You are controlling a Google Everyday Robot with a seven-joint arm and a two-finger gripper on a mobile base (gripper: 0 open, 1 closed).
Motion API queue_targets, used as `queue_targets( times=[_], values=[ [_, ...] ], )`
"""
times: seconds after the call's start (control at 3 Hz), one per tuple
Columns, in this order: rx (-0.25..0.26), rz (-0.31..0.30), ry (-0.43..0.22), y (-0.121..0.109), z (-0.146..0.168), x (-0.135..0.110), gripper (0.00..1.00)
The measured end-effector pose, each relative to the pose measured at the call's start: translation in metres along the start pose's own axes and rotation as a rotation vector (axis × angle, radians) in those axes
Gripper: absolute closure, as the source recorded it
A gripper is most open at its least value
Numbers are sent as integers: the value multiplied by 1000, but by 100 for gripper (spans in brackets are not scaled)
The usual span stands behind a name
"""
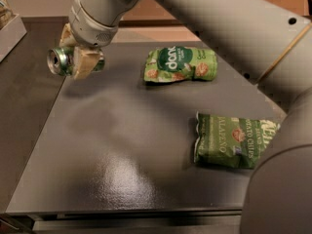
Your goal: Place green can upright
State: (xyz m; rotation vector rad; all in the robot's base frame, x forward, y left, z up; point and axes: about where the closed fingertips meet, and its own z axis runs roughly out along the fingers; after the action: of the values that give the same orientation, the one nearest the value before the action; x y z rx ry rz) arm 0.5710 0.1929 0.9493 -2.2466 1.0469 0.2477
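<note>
Green can [59, 61] in hand [76, 56] over table [122, 145]

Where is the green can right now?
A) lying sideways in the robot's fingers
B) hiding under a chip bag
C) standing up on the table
A: the gripper, over the far left of the table, is shut on the green can, which lies sideways with its silver end showing.

Pincer [76, 58] at upper left, clamped on green can [59, 61]
</note>
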Motion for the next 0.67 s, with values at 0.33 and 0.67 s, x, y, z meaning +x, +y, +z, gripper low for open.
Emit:
queue_targets(
  times=[0.33,0.67],
  values=[
    [53,101,11,-1,-9,-8,100],
    [108,190,-1,-2,-14,-12,100]
  ],
)
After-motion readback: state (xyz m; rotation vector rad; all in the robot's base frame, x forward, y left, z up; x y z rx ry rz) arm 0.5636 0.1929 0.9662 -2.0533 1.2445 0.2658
